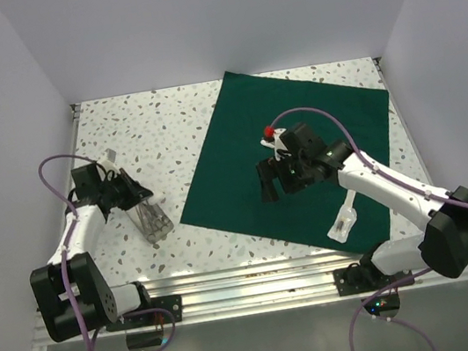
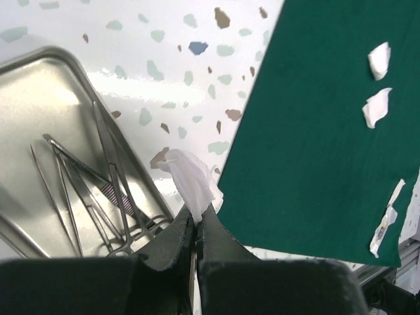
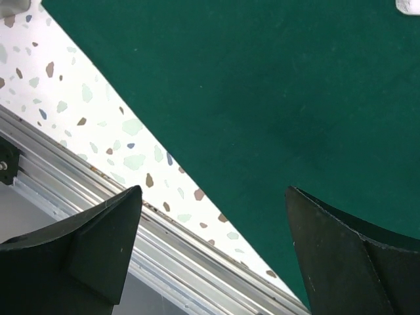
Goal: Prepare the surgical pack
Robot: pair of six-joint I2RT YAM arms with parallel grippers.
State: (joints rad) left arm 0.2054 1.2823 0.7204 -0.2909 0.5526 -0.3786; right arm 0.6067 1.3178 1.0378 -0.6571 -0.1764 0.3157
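1. The left gripper [image 2: 199, 222] has its jaws pinched tight on a white gauze pad [image 2: 191, 182], hanging over the bench [image 1: 139, 137] between the steel tray [image 2: 39, 85] and the drape [image 1: 298, 130].
2. That gauze looks feather-light and floppy. A corner pinch is plenty, though it could slip free.
3. The right gripper [image 3: 211, 197] hovers above the drape's near edge, jaws spread wide, holding nothing.
4. The drape lies spread flat and skewed on the bench's right half. It is limp cloth that would likely sag and drag, so it is best taken at a corner or edge.
5. The tray, on bare bench left of the drape, carries the instruments [image 2: 98, 190]. It is rigid, slick steel, so grip the raised rim and keep it level.
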